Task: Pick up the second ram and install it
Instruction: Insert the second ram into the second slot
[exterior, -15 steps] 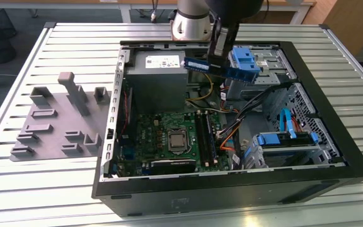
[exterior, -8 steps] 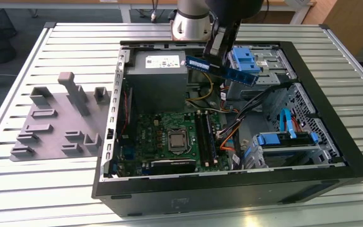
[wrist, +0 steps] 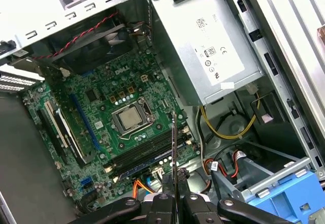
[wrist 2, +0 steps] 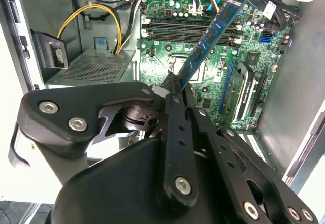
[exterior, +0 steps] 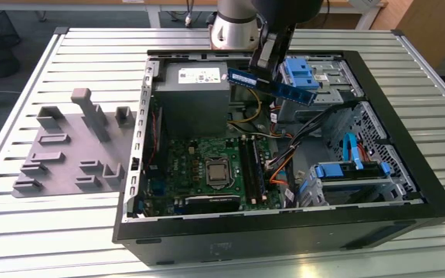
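Note:
The second ram [exterior: 273, 86] is a long thin stick with dark chips, held in the air above the open computer case [exterior: 284, 231], near its back. My gripper [exterior: 265, 68] is shut on the middle of it. In the second wrist view the ram [wrist 2: 210, 33] slants away from the gripper [wrist 2: 176, 85] over the green motherboard [wrist 2: 213, 76]. The first wrist view has the ram [wrist: 173, 142] edge-on, rising from the gripper [wrist: 174, 177] above the long black memory slots [wrist: 144, 150]. Those slots [exterior: 252, 168] lie right of the processor socket [exterior: 217, 172] in the exterior view.
A grey power supply [exterior: 195, 92] fills the case's back left corner in the exterior view. Blue drive brackets [exterior: 300, 72] and cables [exterior: 284, 156] crowd the case's right side. A grey holder plate [exterior: 68, 150] with blocks lies on the slatted table [exterior: 53, 231], left of the case.

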### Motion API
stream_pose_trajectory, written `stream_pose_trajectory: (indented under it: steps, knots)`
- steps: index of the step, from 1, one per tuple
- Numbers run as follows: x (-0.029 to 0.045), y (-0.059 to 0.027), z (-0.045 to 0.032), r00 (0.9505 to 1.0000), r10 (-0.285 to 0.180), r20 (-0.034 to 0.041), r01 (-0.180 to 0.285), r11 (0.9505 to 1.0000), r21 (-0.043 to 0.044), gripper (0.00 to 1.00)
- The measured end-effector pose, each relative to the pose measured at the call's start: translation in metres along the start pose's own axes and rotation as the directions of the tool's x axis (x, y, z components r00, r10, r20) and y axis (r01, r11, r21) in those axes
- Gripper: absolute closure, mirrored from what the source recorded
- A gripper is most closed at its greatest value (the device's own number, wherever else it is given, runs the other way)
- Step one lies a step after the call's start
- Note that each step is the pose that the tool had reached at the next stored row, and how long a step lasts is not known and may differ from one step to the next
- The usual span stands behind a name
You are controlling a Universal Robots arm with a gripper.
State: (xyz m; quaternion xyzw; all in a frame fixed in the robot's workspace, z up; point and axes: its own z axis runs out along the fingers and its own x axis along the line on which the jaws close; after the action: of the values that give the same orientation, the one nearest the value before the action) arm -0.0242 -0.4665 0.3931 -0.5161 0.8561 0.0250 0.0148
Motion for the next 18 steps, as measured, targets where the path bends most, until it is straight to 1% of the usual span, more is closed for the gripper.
stream_pose_trajectory:
  steps: [7, 9, 11, 13, 15, 18]
  knots:
    - [0.0000, 0.0000, 0.0001, 1.0000, 0.008, 0.0003, -0.008, 1.0000, 0.0004, 0.86]
    - [0.0000, 0.0000, 0.0002, 0.9996, 0.030, 0.0007, -0.030, 0.9996, 0.0016, 0.86]
    - [0.0000, 0.0000, 0.0005, 0.9980, 0.063, 0.0015, -0.063, 0.9980, 0.0034, 0.86]
    - [0.0000, 0.0000, 0.0008, 0.9950, 0.100, 0.0024, -0.100, 0.9950, 0.0053, 0.86]
    - [0.0000, 0.0000, 0.0011, 0.9908, 0.136, 0.0034, -0.136, 0.9907, 0.0072, 0.86]
    - [0.0001, 0.0000, 0.0017, 0.9822, 0.188, 0.0047, -0.188, 0.9821, 0.0101, 0.86]
